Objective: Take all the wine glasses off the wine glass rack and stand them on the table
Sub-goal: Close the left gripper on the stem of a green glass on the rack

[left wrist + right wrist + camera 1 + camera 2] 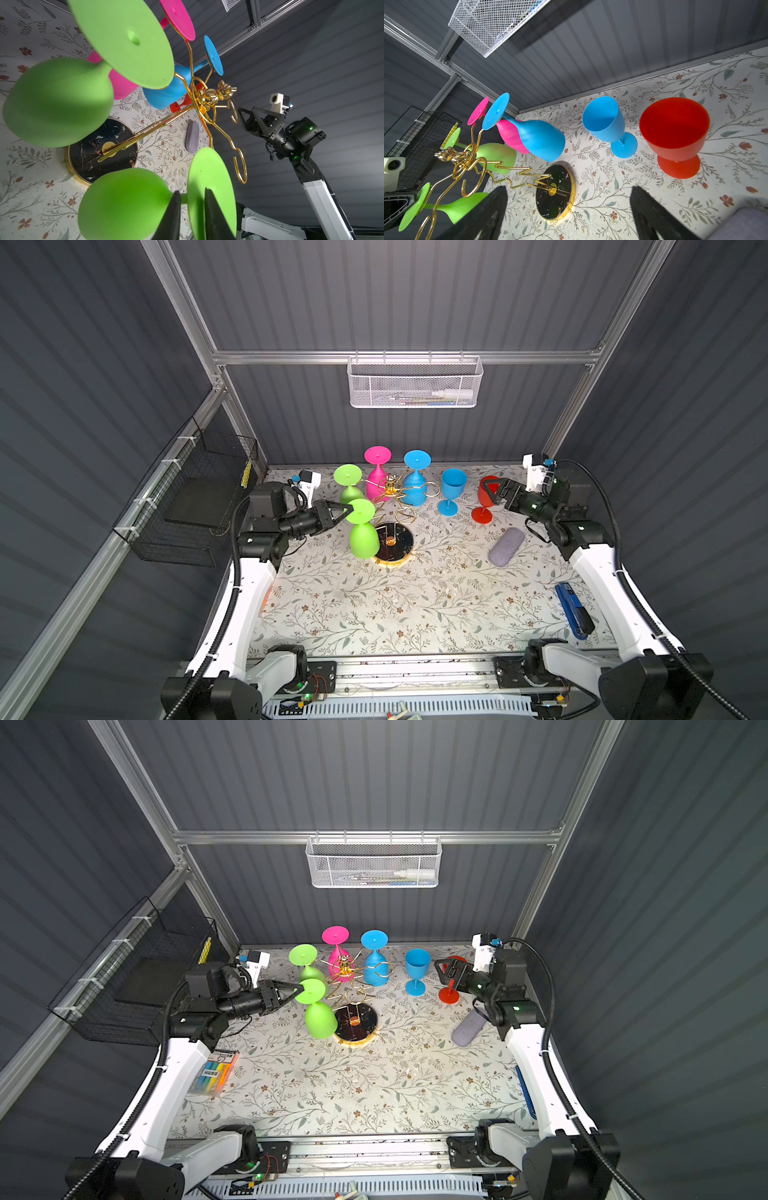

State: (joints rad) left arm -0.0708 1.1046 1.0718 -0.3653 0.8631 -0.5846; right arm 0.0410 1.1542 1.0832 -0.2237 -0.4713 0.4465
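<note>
Pale floral cloth covers the table [415,605]. Near its back stands the gold wire rack [390,489], with four glasses hanging bowl-down from its arms: two green, one pink, one blue. The green glass [364,537] nearest the front is the one being worked on. It hangs from the rack's front left arm, its bowl close to the round black base [399,545].

The left arm reaches in from the left side. The left gripper [192,195] points level at the rack and sits astride the edge of the foot. Its fingers [172,216] are drawn in close, though whether they pinch the foot yet is unclear.

To do this well, grip the foot firmly, then slide the stem outward through the wire's open end rather than lifting.

The right gripper [493,491] hovers wide open and empty beside a red glass [675,133] standing on the table.
</note>
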